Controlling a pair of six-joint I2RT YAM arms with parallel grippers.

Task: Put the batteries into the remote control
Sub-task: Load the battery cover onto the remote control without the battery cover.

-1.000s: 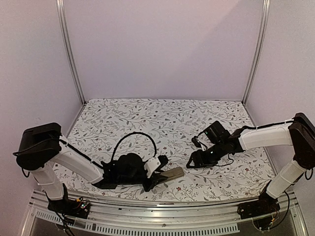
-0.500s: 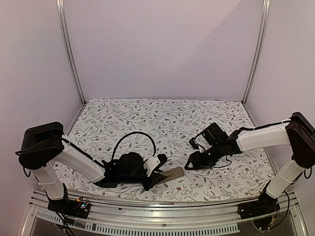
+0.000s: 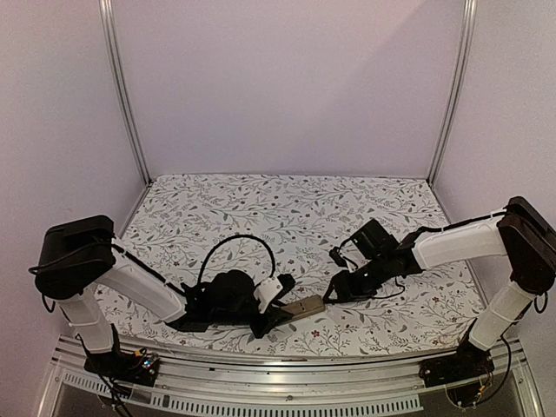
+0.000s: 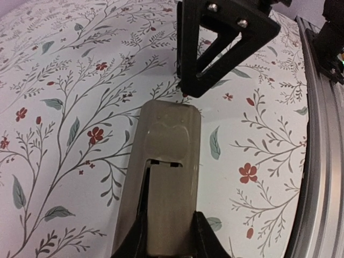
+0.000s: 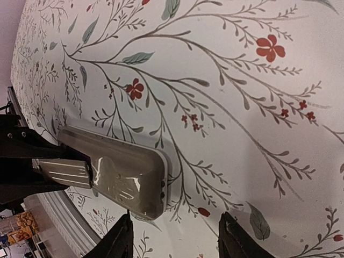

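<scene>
Top external view: the left gripper (image 3: 276, 314) is clamped narrowly on the battery cover of the remote control (image 3: 304, 307). The remote is lying flat with its tan-grey back up, at the level of the floral cloth (image 3: 287, 208), just inside the front rail (image 3: 287, 398) near its middle. The right gripper (image 3: 337, 289) hangs low, slightly farther from that rail, with its jaws apart and nothing between them. In the left wrist view, faint embossing (image 4: 170, 116) near the remote's free end is too blurred to read.
</scene>
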